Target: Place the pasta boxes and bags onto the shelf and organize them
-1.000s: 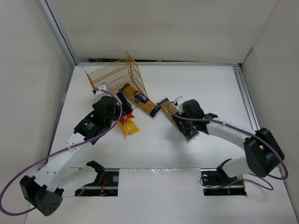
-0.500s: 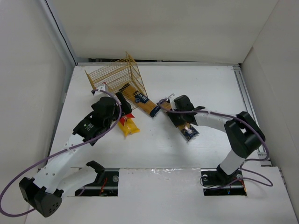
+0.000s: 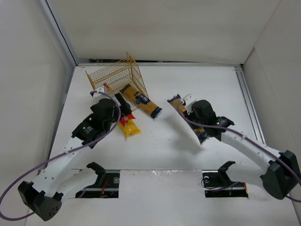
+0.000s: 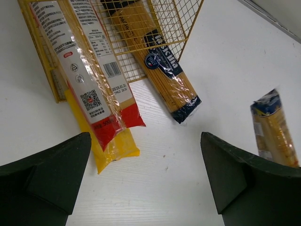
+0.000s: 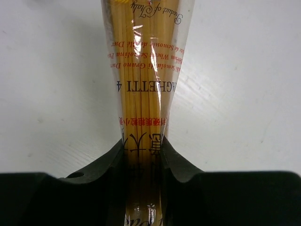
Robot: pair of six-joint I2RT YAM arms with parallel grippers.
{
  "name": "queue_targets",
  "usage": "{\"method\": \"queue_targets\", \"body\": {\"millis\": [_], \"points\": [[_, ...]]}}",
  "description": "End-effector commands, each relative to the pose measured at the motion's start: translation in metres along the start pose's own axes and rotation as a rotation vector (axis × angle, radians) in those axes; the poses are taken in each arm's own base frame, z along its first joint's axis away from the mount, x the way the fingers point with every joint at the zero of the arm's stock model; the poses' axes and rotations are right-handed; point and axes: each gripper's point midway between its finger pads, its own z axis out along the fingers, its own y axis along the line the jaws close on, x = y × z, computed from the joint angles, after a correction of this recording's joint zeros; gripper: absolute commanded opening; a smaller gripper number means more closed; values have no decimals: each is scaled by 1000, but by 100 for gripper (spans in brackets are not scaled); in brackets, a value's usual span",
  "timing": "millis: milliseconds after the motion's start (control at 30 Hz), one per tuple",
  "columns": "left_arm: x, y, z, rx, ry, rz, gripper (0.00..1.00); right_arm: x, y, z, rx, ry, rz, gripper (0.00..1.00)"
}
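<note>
The right fingers (image 5: 106,165) pinched a long spaghetti pack (image 5: 143,70) around its middle, one finger pressed on each side of it. The pack ran both ways from the fingers, out over the white tabletop (image 3: 211,84). It looked lifted a little off the tabletop, though that was hard to tell from above. It was well apart from the shelf (image 3: 115,75).

The left fingers (image 4: 47,174) were spread wide and held nothing. They hung above the packs at the shelf's open end.

The shelf (a yellow wire box) sat near the far left corner of the tabletop. A clear bag with a red end (image 4: 82,70) lay half inside it, on top of a plain yellow bag (image 4: 117,147). Both poked out onto the tabletop. Just beside them, an orange pack with a dark blue label (image 4: 162,70) also lay partly in the shelf, its blue end sticking out.
</note>
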Motion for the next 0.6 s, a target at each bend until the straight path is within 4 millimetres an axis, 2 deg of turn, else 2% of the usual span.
{"method": "queue_targets", "body": {"millis": [0,67,167,200,233,267,300,433,500,567], "points": [[-7,3,-2,-12,-39,-20,100,-104,1,-41,-9,-318,-32,0],[-9,8,-4,-37,-46,-32,100,-119,18,-41,-52,-340,-66,0],[-17,8,-7,-56,-69,-58,100,-144,42,-28,-123,-357,-104,0],[-15,10,-8,-63,-62,-62,100,-143,52,-11,-138,-318,-118,0],[-15,10,-8,-63,-62,-74,100,-162,57,-12,-145,-345,-131,0],[-15,10,-8,-63,-62,-74,100,-161,64,7,-144,-303,-143,0],[-15,9,-8,-62,-62,-86,100,-176,66,-1,-141,-338,-142,0],[-14,7,-8,-55,-55,-97,100,-210,79,30,-149,-325,-160,0],[-14,7,-8,-54,-55,-106,100,-217,91,37,-163,-322,-187,0],[-12,7,-6,-60,-49,-102,100,-227,90,48,-139,-310,-196,0]]}}
